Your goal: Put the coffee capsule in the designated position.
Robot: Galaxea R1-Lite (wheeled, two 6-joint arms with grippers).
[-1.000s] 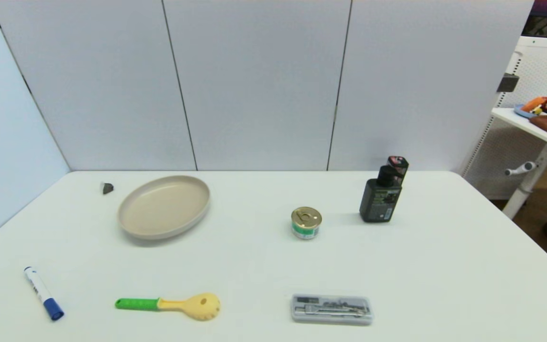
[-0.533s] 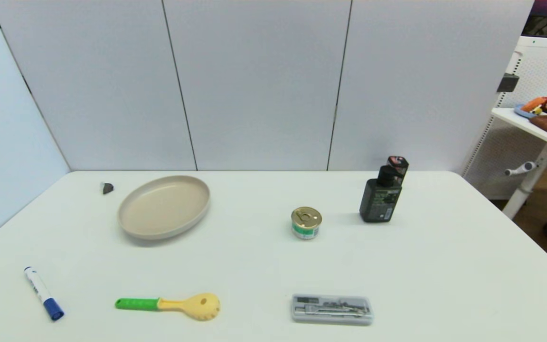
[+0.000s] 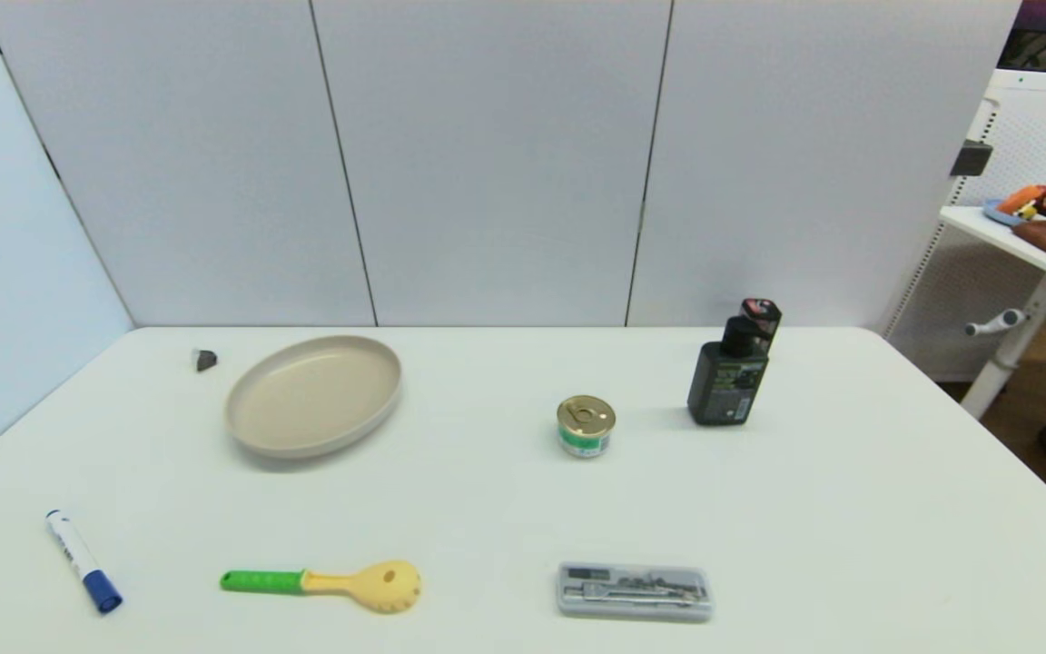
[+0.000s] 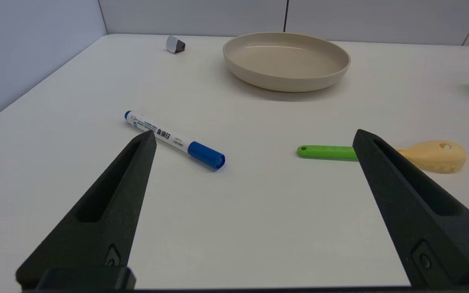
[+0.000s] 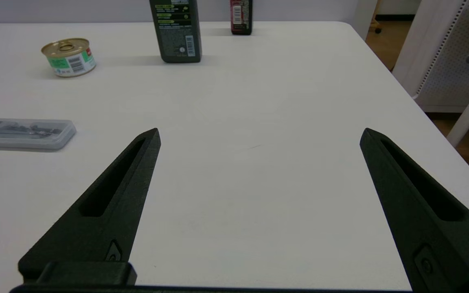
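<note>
The coffee capsule (image 3: 205, 360) lay on its side at the far left of the white table (image 3: 814, 509), just beside the beige plate (image 3: 313, 395) on the plate's outer side, not touching it, and well apart from both grippers. From the left gripper (image 4: 253, 136) it sat far ahead, beyond the left-hand finger's tip and left of the plate; its pale end and dark body could be made out there (image 4: 175, 44). The left gripper's jaws stood wide apart over the near left part of the table, gripping nothing. A blue-capped marker (image 4: 174, 139) lay just ahead of one fingertip, and a spoon (image 4: 382, 152) with a green handle and yellow head ran behind the other finger. The plate (image 4: 286, 61) sat farther on, roughly in line with the gap between the jaws. The right gripper (image 5: 259, 134) hung over the near right part of the table, its jaws likewise spread wide with only bare tabletop between them. Off to the side of its one finger lay a clear flat case (image 5: 23, 133); farther ahead stood a gold-lidded tin (image 5: 69, 56) and a dark pump bottle (image 5: 175, 30), with a smaller red-labelled bottle (image 5: 241, 16) behind it. Neither arm showed in the head view, where the tin (image 3: 586, 425) stood between plate and bottle (image 3: 729, 375).
</note>
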